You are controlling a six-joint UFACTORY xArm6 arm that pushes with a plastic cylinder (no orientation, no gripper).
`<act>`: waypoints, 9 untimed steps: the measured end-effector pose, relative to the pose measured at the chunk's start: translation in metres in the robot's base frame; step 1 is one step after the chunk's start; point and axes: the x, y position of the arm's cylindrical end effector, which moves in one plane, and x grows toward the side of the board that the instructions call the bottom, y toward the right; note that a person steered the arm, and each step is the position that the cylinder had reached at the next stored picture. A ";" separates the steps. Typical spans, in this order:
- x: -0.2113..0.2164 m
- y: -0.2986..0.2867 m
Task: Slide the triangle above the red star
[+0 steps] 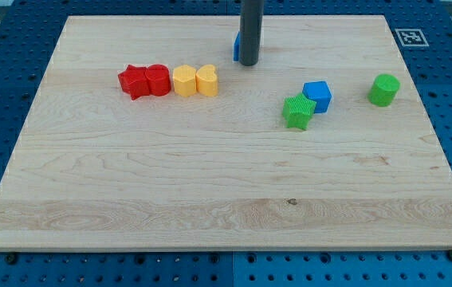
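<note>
The rod has no claw to open or close and grips nothing; its tip [248, 63] rests on the table [210, 207] near the view's top, touching the right side of a blue block [236, 46], probably the triangle, which is mostly hidden behind the rod. The red star [133, 81] lies well to the view's left, heading a touching row with a red block [158, 80], a yellow block [184, 80] and a yellow heart [207, 80]. The piece looks small, light and rigid, likely to slide easily on smooth wood yet pivot if struck off-centre, so I'd press squarely on its right-hand face.
</note>
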 end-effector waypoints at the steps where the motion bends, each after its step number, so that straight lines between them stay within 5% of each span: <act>1: -0.008 -0.014; 3: -0.006 0.049; 4: -0.036 0.036; 9: -0.036 -0.094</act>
